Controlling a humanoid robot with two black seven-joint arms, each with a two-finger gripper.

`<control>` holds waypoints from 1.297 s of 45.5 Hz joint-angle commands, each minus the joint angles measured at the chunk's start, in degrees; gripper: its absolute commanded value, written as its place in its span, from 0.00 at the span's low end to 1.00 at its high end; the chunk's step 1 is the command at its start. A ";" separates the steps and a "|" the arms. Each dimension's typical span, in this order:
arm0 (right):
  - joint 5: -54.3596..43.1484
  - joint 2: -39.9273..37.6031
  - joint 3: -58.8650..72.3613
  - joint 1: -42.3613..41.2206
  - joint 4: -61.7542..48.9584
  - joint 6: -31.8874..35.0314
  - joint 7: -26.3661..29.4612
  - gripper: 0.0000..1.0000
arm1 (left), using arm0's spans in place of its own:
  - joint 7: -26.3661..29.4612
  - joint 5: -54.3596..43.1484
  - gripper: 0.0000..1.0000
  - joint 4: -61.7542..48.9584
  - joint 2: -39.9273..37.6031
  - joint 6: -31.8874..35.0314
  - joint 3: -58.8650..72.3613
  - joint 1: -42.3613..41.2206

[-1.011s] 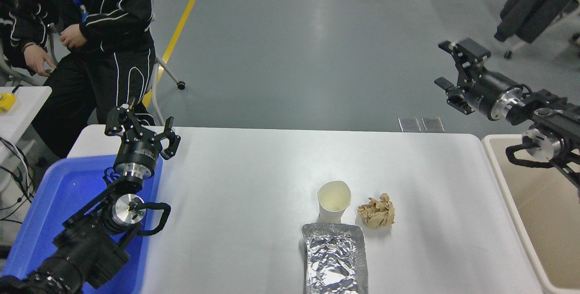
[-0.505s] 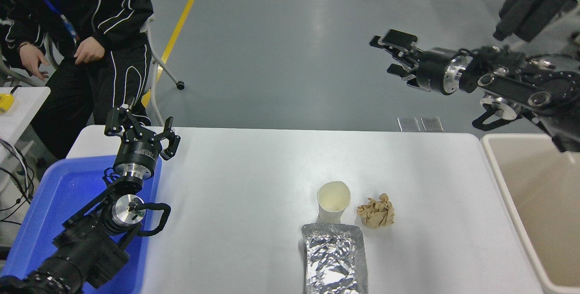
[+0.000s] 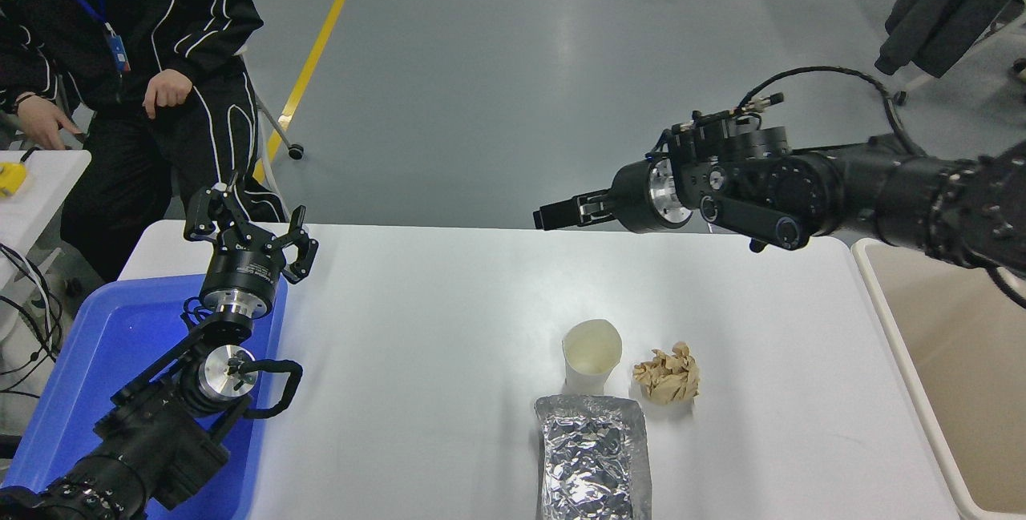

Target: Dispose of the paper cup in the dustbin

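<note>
The small white paper cup with a cream inside point(image 3: 591, 355) stands upright on the white worktop point(image 3: 433, 360), a little right of the middle of the frame and toward the bottom. Nothing is holding it. Just beside it on the right lies a crumpled tan paper ball point(image 3: 667, 374); a small gap shows between the two. Right below the cup lies a shiny silver foil pouch point(image 3: 592, 456), and its top edge is at the cup's base, so close that it is hard to say if they touch.

The big beige plastic dustbin with a thick rim point(image 3: 898, 328) sits at the right edge of the frame, well apart from the cup. Only part of it shows.

The right gripper point(image 3: 561, 214) hangs in the air over the far edge of the worktop, above the cup in the frame and well apart from it. Its black arm comes in from the right edge and points left. Its fingers are seen from the side and look close together, but it is not clear if they are clenched or released.

The left gripper point(image 3: 248, 225) is parked at the lower left, over the far corner of a bright blue plastic tray point(image 3: 104, 344). Its fingers are spread apart and hold nothing.

A person in black clothes with white lines point(image 3: 144, 63) sits at the upper left of the frame.
</note>
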State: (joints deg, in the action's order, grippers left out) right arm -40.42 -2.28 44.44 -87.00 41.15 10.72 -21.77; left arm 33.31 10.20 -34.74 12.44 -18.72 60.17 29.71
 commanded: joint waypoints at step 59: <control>-12.58 0.43 2.32 10.36 -3.97 0.18 -7.93 0.99 | 0.00 0.00 1.00 -0.06 0.04 0.00 0.04 0.00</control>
State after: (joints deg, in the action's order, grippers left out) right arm -52.50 -1.65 46.65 -78.93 39.68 11.14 -29.18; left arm 33.31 10.21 -34.74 12.45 -18.72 60.16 29.71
